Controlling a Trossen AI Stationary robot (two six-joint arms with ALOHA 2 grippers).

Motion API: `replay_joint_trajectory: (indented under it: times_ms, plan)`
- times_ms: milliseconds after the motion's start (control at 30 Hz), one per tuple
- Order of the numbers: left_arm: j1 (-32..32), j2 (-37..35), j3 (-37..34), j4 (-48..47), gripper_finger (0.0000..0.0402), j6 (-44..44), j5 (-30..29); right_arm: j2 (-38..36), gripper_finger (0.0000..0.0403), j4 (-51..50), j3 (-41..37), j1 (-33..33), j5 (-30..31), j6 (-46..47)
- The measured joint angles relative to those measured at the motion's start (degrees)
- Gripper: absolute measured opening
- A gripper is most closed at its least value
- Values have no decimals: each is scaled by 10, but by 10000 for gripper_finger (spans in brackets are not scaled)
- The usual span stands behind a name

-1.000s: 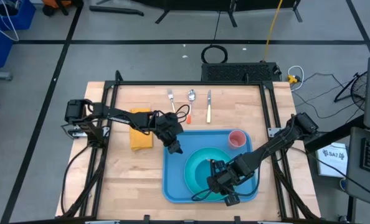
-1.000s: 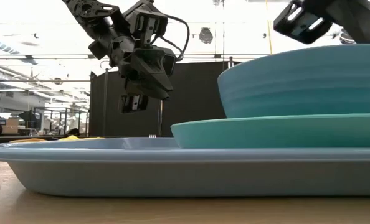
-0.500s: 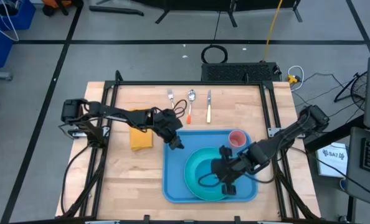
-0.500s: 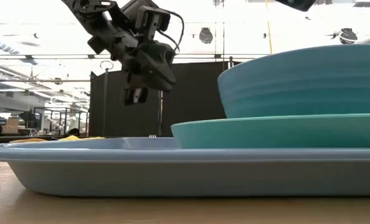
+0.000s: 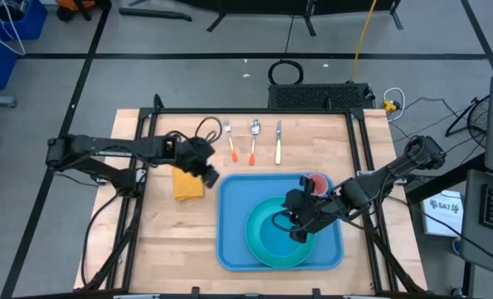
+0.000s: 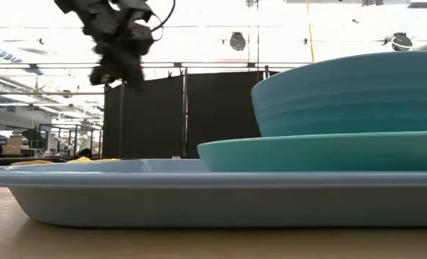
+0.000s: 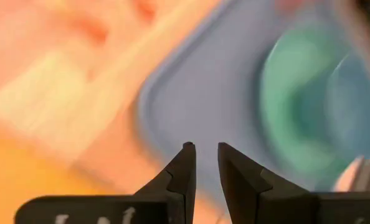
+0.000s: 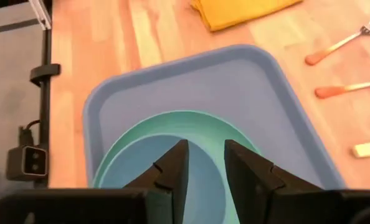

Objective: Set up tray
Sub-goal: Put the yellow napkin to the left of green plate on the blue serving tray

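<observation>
The blue tray [image 5: 232,218] lies flat on the wooden table, right of centre. On it sit a teal plate [image 5: 255,220] carrying a teal bowl [image 6: 350,93] and a pink cup [image 5: 316,184]. My left gripper [image 5: 209,177] hovers above the table just off the tray's far left corner, beside the yellow cloth [image 5: 187,184]. Its fingers [image 7: 207,152] stand a narrow gap apart and hold nothing. My right gripper [image 5: 300,233] hangs over the plate and bowl, narrowly open [image 8: 207,152] and empty. It is out of the low view.
A fork [image 5: 228,139], a spoon [image 5: 253,141] and a knife [image 5: 278,143] lie side by side on the table beyond the tray's far edge. The folded yellow cloth lies left of the tray. A black frame runs along the table's far and side edges.
My left gripper has risen from the tray's far left corner and drawn back toward the table's left, to beside the yellow cloth. My right gripper has moved from the tray's near right part toward its middle and climbed out of the low view. Tray, plate and bowl stayed put.
</observation>
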Motion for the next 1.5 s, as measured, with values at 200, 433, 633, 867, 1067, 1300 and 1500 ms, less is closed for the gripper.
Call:
replay_joint_trajectory:
  times_ms: [200, 433, 633, 867, 1067, 1300, 1500]
  plan:
    - [-51, 7, -3, -118, 69, -47, -42, 0, 90, -1, 0, 0, 10, -53]
    - [-63, 20, -7, -180, 76, -147, -120, -14, 89, -4, 0, -2, 60, -93]
    - [-98, 20, -7, -196, 138, -155, -157, -39, 89, -6, 0, -8, 79, -107]
    - [-119, 26, -6, -195, 255, -198, -190, -71, 89, -6, 0, -8, 108, -128]
    - [-157, 82, -6, -177, 303, -214, -169, -75, 89, -9, 0, -8, 132, -138]
    - [-199, 142, -2, -171, 295, -228, -157, -77, 89, 4, -24, -8, 131, -134]
    - [-206, 173, -2, -147, 274, -227, -159, -78, 89, 16, -53, -7, 131, -107]
